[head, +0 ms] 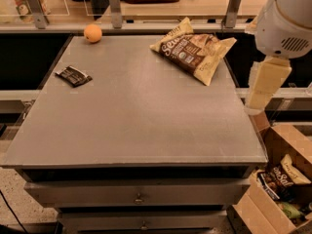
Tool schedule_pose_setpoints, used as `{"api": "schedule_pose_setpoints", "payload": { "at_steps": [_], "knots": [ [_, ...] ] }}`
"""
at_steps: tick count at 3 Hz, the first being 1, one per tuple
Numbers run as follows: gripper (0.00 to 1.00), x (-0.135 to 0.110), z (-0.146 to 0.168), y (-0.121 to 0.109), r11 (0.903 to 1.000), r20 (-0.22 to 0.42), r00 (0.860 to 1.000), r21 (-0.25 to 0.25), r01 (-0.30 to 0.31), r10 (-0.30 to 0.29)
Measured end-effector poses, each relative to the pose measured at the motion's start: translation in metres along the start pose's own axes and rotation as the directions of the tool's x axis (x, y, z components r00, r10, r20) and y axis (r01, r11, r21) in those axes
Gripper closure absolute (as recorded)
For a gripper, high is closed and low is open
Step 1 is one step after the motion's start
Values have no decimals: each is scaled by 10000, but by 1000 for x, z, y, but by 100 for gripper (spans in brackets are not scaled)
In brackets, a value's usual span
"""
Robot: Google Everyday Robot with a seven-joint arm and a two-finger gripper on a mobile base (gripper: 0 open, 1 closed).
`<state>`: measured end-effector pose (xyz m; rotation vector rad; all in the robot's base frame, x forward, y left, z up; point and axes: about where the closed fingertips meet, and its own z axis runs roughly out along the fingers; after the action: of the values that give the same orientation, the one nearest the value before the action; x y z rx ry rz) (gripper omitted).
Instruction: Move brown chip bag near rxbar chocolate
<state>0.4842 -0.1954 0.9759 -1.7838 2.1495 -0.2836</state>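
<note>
The brown chip bag (192,50) lies flat at the far right of the grey table (146,126), with cream edges and a dark brown centre panel. The rxbar chocolate (73,75) lies at the far left of the table, well apart from the bag. My gripper is in view. Its white round wrist (287,18) and cream fingers (263,84) hang beside the table's right edge, right of and nearer than the bag.
An orange (92,33) sits at the table's far left corner, behind the bar. A rail with posts (114,6) runs along the back. An open cardboard box (292,145) holding a small dark "Salt" bag (279,178) stands on the floor at the right.
</note>
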Motion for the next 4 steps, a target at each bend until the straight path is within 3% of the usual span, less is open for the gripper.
{"api": "schedule_pose_setpoints", "payload": {
  "at_steps": [1,2,4],
  "knots": [
    [0,-12,14,-29,9952,-435,9973,750,627,-595],
    [0,-16,25,-65,9814,-806,9916,1559,1123,-1007],
    [0,-15,52,-147,9576,-1692,9792,2446,1522,-1124]
  ]
}}
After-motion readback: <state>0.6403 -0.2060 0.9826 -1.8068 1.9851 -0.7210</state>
